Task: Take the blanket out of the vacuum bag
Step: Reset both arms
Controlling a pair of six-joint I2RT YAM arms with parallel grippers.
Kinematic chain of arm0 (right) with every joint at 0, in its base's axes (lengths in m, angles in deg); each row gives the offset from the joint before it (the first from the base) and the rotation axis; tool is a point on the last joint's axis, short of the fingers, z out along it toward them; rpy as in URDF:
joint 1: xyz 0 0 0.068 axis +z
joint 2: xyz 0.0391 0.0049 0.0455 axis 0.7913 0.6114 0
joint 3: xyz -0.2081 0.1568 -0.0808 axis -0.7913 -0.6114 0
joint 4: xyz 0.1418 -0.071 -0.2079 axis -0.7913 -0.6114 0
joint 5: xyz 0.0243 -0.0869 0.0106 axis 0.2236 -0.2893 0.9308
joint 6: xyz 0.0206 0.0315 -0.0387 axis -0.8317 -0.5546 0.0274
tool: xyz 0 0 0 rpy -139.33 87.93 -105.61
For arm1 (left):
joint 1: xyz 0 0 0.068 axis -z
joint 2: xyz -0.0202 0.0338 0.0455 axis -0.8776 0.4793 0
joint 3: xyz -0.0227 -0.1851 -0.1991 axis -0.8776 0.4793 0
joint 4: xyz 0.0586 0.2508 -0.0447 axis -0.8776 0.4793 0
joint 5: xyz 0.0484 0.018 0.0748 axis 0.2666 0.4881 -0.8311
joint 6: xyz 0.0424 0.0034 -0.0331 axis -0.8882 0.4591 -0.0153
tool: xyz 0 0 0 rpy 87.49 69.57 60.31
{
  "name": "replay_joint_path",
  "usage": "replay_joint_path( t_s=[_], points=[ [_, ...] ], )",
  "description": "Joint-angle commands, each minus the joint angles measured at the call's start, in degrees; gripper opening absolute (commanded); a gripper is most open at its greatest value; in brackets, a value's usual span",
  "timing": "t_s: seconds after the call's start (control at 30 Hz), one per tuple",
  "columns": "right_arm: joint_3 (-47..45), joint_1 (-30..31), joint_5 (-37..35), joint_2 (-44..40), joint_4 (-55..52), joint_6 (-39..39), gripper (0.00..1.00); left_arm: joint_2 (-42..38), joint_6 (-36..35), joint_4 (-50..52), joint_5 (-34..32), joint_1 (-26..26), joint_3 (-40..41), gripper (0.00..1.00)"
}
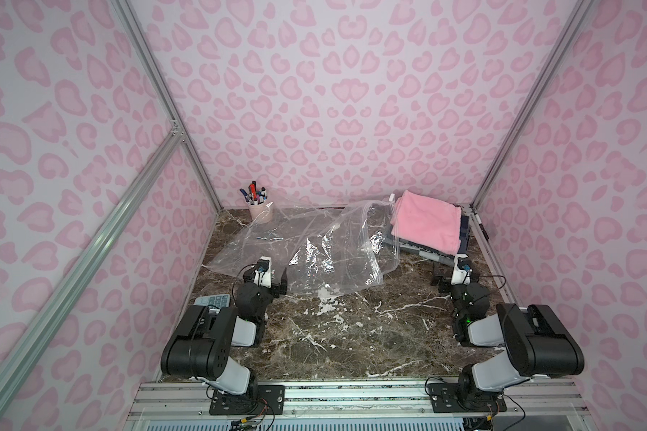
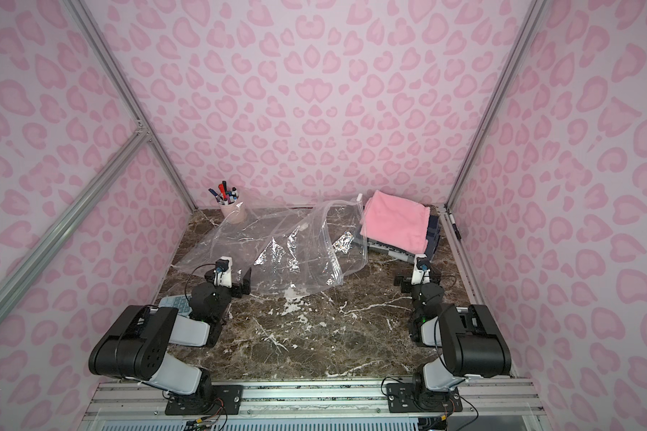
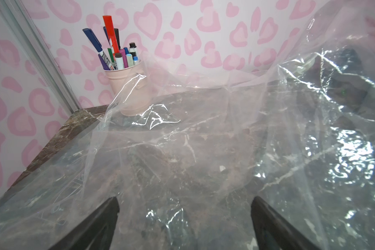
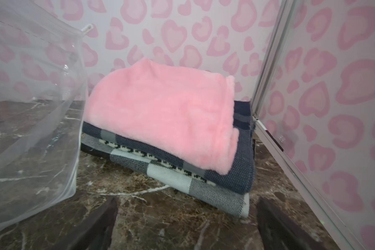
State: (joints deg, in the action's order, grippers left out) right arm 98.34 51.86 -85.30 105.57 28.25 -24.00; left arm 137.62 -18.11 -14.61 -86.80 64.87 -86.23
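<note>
Plastic fills the middle of both top views: the vacuum bag [image 1: 314, 246] sprawls flat and crinkled across the marble table [image 1: 352, 336]. It looks empty, and its zip mouth gapes toward the right of the frame. Just past that mouth, at centre right, the pink blanket [image 1: 426, 220] lies folded on a checked blanket [image 1: 423, 253]. It is wholly outside the bag, so the task looks not yet started. A pen cup [image 1: 261, 211] stands at the bag's far left corner with film draped against it. The left gripper [image 1: 266, 278] sits low at the bag's near edge, and the right gripper [image 1: 456, 278] sits just short of the stack. Both arms are tucked close to their bases, but moving.

From the left wrist, the jaws stand wide apart over loose film and pinch nothing.

From the right wrist, the jaws are equally spread above bare marble, empty and facing the stack. The white slider clip [image 4: 87, 28] tops the bag's open edge beside the pink blanket.
</note>
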Motion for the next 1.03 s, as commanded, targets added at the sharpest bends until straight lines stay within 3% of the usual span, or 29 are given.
replay_joint_path(
  t_s=[0.0, 0.13, 0.2, 0.23, 0.33, 1.0],
  points=[
    [1.7, 0.0, -2.4, 0.0, -4.0, -0.6, 1.00, 0.0, 1.4, 0.5, -3.0, -0.2, -0.9, 0.97],
    [1.1, 0.0, -2.9, -0.1, -3.1, -1.1, 1.00, 0.1, 1.2, 0.4, -2.4, -0.2, -0.9, 0.97],
    [-0.1, 0.1, 6.9, -0.3, -0.9, 3.2, 1.00, 0.0, 1.1, 0.0, -1.8, -0.2, -0.7, 0.97],
    [-0.9, 0.1, 7.6, -0.5, 0.3, 3.7, 1.00, 0.1, 1.0, -0.1, -1.6, -0.2, -0.7, 0.97],
    [1.3, 0.1, 3.2, 0.2, -2.7, 1.6, 1.00, 0.3, 1.1, 0.2, -2.1, -0.2, -0.9, 0.97],
    [2.1, -0.4, 0.4, 0.2, -4.2, 0.0, 1.00, 0.4, 1.3, 0.7, -2.3, -0.4, -1.2, 0.97]
  ],
)
